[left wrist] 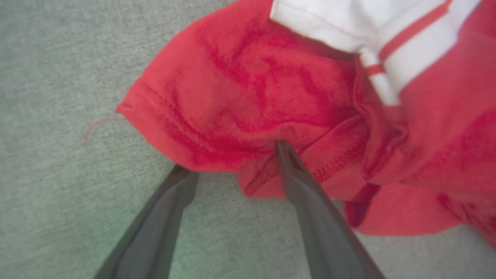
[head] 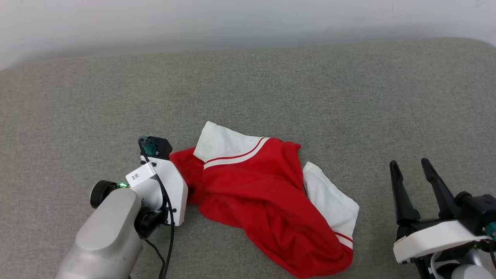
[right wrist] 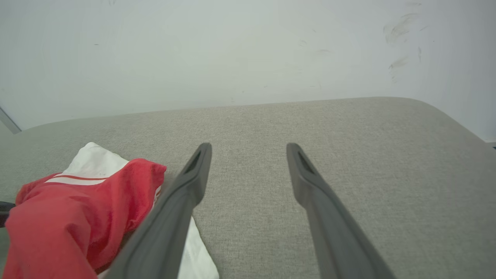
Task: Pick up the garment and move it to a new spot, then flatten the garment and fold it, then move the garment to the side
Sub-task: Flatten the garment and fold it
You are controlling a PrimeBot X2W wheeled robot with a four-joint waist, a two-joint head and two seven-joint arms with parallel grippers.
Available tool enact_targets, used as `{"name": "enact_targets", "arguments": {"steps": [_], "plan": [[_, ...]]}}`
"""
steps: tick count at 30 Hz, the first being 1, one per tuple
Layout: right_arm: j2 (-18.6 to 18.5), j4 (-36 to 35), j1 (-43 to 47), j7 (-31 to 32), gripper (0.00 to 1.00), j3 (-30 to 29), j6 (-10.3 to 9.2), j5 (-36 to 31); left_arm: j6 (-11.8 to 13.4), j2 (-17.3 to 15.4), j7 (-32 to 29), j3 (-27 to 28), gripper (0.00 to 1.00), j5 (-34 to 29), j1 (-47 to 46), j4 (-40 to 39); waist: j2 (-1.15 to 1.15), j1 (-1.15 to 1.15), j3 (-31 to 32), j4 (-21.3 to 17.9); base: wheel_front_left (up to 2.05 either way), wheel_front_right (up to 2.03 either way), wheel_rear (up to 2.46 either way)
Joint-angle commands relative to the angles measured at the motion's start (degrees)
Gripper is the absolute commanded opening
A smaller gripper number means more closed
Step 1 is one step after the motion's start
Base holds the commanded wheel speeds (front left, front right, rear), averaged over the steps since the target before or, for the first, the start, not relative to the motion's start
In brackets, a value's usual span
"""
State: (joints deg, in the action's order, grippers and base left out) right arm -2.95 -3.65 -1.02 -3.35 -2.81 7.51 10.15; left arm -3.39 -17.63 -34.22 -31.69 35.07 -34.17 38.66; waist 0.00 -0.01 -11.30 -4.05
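Red crumpled knit, white striped sleeves: T-shirt [head: 267, 193] heaped on grey woven padding [head: 271, 85]. Left gripper [left wrist: 232, 159] jaws spread, tips at stitched hem. Right gripper [head: 410, 164] jaws spread, empty, alongside.

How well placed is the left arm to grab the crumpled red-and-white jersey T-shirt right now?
Probably yes. The left gripper is open, its fingers at the stitched red edge of the crumpled red-and-white jersey T-shirt, one tip against a fold. Some of the red hem lies between them on the grey fabric surface.

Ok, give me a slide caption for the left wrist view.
Left gripper, jaws open, poised at the hemmed edge of the crumpled red garment on a grey fabric surface.
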Motion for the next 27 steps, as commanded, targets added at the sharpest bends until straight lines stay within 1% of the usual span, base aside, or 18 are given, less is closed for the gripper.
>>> {"name": "enact_targets", "arguments": {"steps": [1,3,5,7,10,12,15,20,23,27], "plan": [[0.11,0.39,-0.73,-0.58,1.00,-0.11,-0.05,0.37,-0.74,2.03,-0.73,-2.50,0.00,-0.03,4.32,3.40,0.00,0.01,-0.27,-0.18,0.00,0.00,0.00],[0.11,0.76,-1.07,-0.85,1.00,-0.28,-0.05,0.49,-0.63,1.81,1.76,-2.39,0.00,-0.90,3.11,3.03,0.00,0.01,-0.30,-0.10,0.00,0.00,0.00],[0.11,1.44,-1.00,-1.01,1.00,-0.19,-0.05,0.74,0.05,0.88,5.20,-1.65,0.00,-1.72,2.68,2.34,0.00,0.01,0.62,-0.15,0.00,0.00,0.00],[0.10,1.71,-0.47,-1.00,1.00,-0.23,-0.05,0.99,0.49,0.13,7.52,-0.64,0.00,-1.34,3.17,0.70,0.00,0.01,1.58,-0.12,0.00,0.00,0.00],[0.10,2.08,0.54,-1.11,1.00,-0.97,-0.04,0.94,1.83,-1.57,10.82,0.86,0.00,-1.17,4.86,-4.14,0.00,0.01,2.99,0.46,0.00,0.00,0.00],[0.11,2.18,1.14,-1.11,1.00,-1.43,-0.04,0.91,2.92,-2.77,11.86,1.82,0.00,-0.64,7.42,-8.32,0.00,0.01,3.87,1.01,0.00,0.00,0.00],[0.10,1.65,1.79,-0.79,1.00,-2.26,-0.04,1.02,5.16,-4.56,12.20,3.15,0.00,0.29,12.34,-15.60,0.00,0.01,4.91,2.01,0.00,0.00,0.00],[0.10,0.65,2.43,-0.23,1.00,-2.72,-0.05,0.66,10.14,-7.30,11.68,5.15,0.00,1.84,22.35,-27.67,0.00,0.01,5.89,3.35,0.00,0.00,0.00],[0.10,0.00,2.62,0.07,1.00,-3.20,-0.04,0.46,13.42,-7.70,11.20,5.93,0.00,3.18,29.05,-33.35,0.00,0.01,6.43,4.00,0.00,0.00,0.00],[0.11,-0.37,3.57,0.42,1.00,-3.45,-0.04,0.35,16.80,-7.01,11.08,6.71,0.00,5.57,37.48,-37.20,0.00,0.01,7.62,4.35,0.00,0.00,0.00]]}}
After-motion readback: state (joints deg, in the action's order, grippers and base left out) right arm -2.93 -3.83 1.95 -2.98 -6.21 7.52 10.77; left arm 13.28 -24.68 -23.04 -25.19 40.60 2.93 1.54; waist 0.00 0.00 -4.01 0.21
